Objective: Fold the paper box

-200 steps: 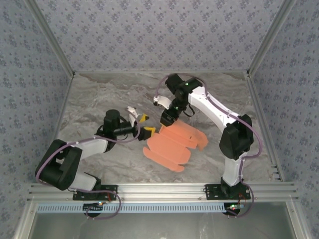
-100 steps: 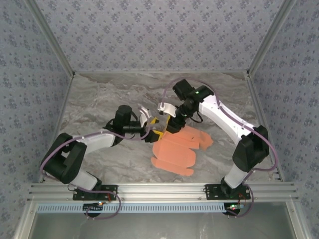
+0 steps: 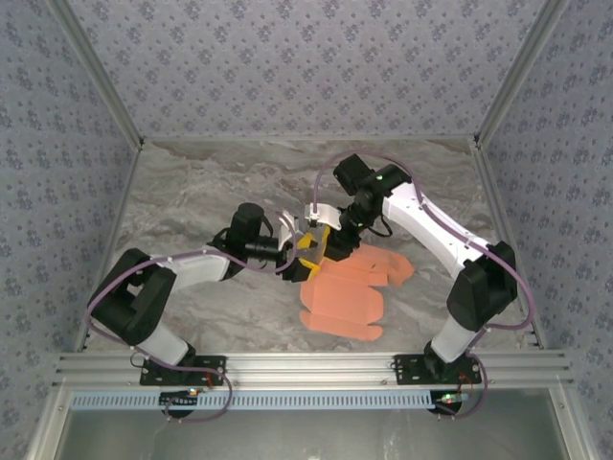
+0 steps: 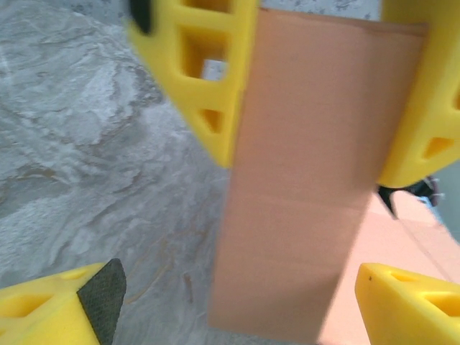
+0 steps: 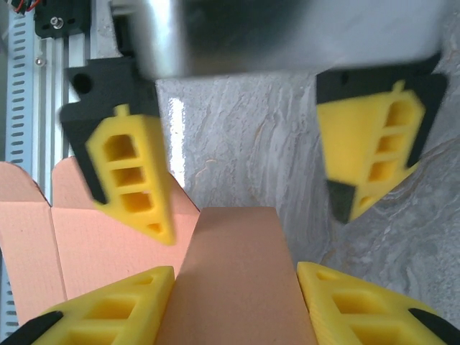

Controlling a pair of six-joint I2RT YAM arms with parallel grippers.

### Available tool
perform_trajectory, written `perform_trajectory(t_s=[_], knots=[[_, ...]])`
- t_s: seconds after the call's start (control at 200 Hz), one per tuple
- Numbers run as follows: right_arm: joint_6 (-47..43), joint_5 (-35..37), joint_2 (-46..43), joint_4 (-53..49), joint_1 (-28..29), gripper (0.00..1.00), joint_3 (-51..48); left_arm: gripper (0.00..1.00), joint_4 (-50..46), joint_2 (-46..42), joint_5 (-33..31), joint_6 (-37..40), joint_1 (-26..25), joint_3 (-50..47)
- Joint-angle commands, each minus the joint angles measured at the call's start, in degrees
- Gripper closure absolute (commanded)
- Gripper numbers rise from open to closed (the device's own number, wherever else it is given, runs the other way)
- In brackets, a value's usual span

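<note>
The paper box point(image 3: 343, 299) lies mostly flat on the table point(image 3: 192, 192) between the arms, with one narrow panel standing up from it. The right gripper point(image 5: 233, 277) pinches that panel by its side edges, probably to stand it on its crease. The left gripper point(image 4: 237, 280) faces it wide open (holding nothing), likely ready to press. The overhead view shows the spread flaps; the wrist views show the grip.

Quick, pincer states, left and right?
Left pincer: open, holding nothing.
Right pincer: closed on a panel of the paper box.
</note>
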Motion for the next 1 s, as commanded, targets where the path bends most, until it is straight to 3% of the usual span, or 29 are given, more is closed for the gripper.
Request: perform_trajectory(t_s=[0.0,0.155,0.35,0.575,0.76,0.904,0.994], knots=[[-1.6,0.9,-0.6,0.9,-0.2,0.69,0.3,0.13,-2.1,0.1,4.9,2.0,-0.7,2.0],[-2.1,4.2,-1.1,2.0,0.0,0.68,-0.7,0.14,-6.6,0.2,2.8,5.8,-1.3,2.4],[-2.1,1.3,-1.5,2.3,0.7,0.68,-1.0,0.34,0.8,1.2,0.2,3.5,-1.5,1.7],[-1.7,-0.2,-1.6,2.4,0.6,0.68,-0.8,0.41,-1.2,1.2,-1.0,6.0,-2.7,2.9],[-1.6,-0.1,-1.7,2.2,0.6,0.66,-0.9,0.55,1.7,0.7,-1.3,6.2,-3.3,1.0],[0.6,-0.4,-3.2,4.7,0.1,0.53,-2.2,0.67,0.6,0.4,-1.0,7.1,-3.2,1.3],[2.9,-1.4,-5.8,8.4,-1.2,0.41,-4.3,0.67,1.1,1.0,-3.1,6.7,-3.1,0.9]])
